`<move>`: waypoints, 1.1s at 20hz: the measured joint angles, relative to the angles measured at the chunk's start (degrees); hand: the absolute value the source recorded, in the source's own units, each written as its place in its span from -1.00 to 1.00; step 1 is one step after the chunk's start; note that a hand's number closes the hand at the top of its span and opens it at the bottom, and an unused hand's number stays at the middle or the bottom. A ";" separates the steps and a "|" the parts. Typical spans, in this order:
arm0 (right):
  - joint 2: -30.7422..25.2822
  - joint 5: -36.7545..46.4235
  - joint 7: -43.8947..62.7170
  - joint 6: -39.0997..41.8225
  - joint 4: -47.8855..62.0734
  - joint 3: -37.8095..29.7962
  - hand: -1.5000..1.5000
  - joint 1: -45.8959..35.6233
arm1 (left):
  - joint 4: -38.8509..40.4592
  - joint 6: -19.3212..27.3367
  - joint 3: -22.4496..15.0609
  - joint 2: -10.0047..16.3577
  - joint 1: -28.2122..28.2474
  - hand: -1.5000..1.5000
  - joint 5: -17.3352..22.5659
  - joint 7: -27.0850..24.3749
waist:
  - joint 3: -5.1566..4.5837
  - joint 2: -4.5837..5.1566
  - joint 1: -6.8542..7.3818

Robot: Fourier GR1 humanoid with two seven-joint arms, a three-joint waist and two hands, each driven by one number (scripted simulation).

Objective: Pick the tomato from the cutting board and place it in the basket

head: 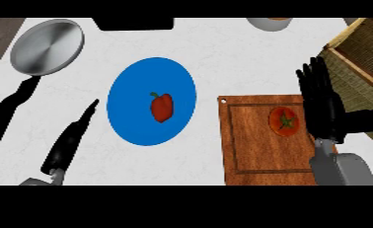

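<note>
Logged tomato sitting stem up by the right edge of the cutting board, toward its far right corner. Not yet lifted. Found right hand spread wide, fingers straight, poised at that same board edge just beside the fruit, holding nothing; cannot tell whether touching. Spotted basket at the right edge of the counter, beyond the board's far right corner. Marked left hand resting with fingers together toward the counter's near left corner. Also noted blue plate mid-counter, carrying a red pepper.

Likely hazards:
- nudging the round fruit leftward across the board when closing from the side
- pinching too near the top and squeezing it out
- clipping the basket's near wall on transfer through carrying too low
</note>
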 measured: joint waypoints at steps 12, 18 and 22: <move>-1.19 29.99 -11.88 -21.49 -10.64 8.28 -1.00 8.63 | -11.87 5.64 7.92 -10.06 -2.27 0.00 8.93 -9.61 | -0.54 -2.36 1.34; 7.15 46.77 -5.04 -41.09 -7.47 10.46 -1.00 11.54 | -13.65 6.47 8.40 -11.80 -2.21 0.00 9.63 -11.01 | -0.69 -1.93 1.05; 8.68 54.93 1.45 -45.99 -5.72 6.98 -1.00 17.01 | -14.41 6.94 9.09 -11.78 -1.70 0.00 9.77 -11.26 | -1.01 -1.77 -0.25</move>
